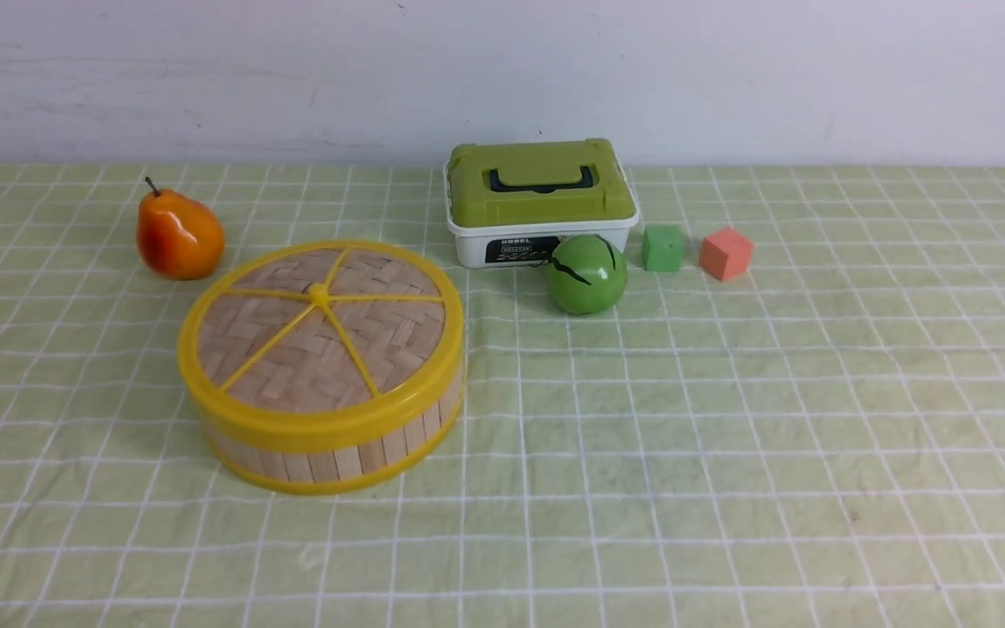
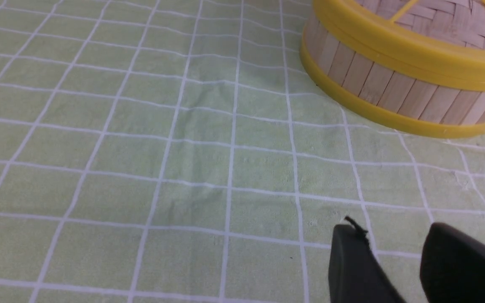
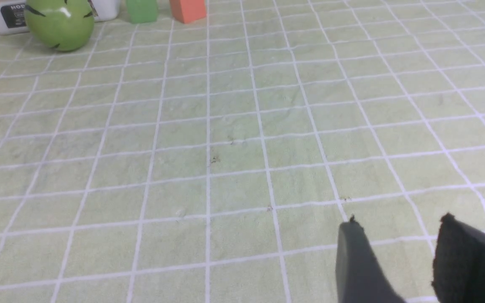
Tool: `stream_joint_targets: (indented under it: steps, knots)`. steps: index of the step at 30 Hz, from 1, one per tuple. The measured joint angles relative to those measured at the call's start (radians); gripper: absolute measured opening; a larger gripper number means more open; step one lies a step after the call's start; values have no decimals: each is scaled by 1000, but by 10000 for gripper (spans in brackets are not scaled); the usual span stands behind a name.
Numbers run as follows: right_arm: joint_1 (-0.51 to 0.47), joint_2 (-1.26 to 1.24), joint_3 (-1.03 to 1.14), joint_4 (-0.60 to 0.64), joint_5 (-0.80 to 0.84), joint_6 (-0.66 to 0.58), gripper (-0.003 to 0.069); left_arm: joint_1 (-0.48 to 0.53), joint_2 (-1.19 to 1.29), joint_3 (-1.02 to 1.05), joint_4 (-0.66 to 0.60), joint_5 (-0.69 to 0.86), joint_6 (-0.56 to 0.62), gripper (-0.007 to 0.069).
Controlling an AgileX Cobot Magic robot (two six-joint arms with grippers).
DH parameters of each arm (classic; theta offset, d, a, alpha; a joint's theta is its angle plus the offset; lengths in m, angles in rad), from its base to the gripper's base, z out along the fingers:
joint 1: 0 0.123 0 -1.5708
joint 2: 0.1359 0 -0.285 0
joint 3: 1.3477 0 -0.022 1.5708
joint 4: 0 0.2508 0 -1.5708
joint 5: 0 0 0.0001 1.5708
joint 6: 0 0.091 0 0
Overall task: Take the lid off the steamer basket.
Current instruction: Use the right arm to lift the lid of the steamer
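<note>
The lid (image 1: 321, 336), woven bamboo with a yellow rim, yellow spokes and a centre knob, sits closed on the steamer basket (image 1: 337, 453) at the table's left centre. Both also show in the left wrist view, the lid (image 2: 436, 25) on the basket (image 2: 377, 78). Neither gripper shows in the front view. My left gripper (image 2: 392, 229) is open and empty over bare cloth, short of the basket. My right gripper (image 3: 398, 225) is open and empty over bare cloth, far from the basket.
An orange pear (image 1: 178, 235) lies behind the basket's left. A white box with a green lid (image 1: 537, 201) stands at the back centre, a green ball (image 1: 587, 274) before it, then a green cube (image 1: 662, 248) and an orange cube (image 1: 725, 253). Green checked cloth (image 1: 729, 436) covers the table.
</note>
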Motion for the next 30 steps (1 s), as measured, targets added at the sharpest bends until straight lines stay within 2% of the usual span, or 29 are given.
stream_joint_targets:
  steps: [23, 27, 30]
  knots:
    - [0, 0, 0, 1, 0, 0, 241, 0, 0, 0, 0, 0, 0, 239]
    - [0, 0, 0, 88, -5, 6, 241, 0, 0, 0, 0, 0, 0, 239]
    - [0, 0, 0, 275, -13, 85, 241, 0, 0, 0, 0, 0, 0, 239]
